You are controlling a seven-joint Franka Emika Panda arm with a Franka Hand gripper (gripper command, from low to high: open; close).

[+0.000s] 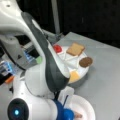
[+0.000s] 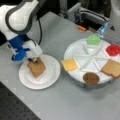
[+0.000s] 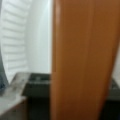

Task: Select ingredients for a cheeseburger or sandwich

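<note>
My gripper (image 2: 35,60) is shut on the top edge of a tan-brown bread square (image 2: 36,68), which hangs tilted with its lower edge at the white paper plate (image 2: 51,75). In the wrist view this bread square (image 3: 85,60) fills the middle, edge-on between the fingers. It is the only piece at the plate; a stacked sandwich or cheeseburger is not in view. The other ingredients lie in a round divided white tray (image 2: 93,58): green lettuce (image 2: 93,39), red tomato (image 2: 113,49), second bread square (image 2: 111,68), brown patty (image 2: 91,78), yellow cheese (image 2: 69,64).
In a front view my arm (image 1: 47,62) hides the left of the tray (image 1: 82,72) and most of the plate (image 1: 86,107). A small orange item (image 2: 81,28) and metal gear (image 2: 87,13) stand behind the tray. Dark perforated board (image 2: 15,107) borders the grey table.
</note>
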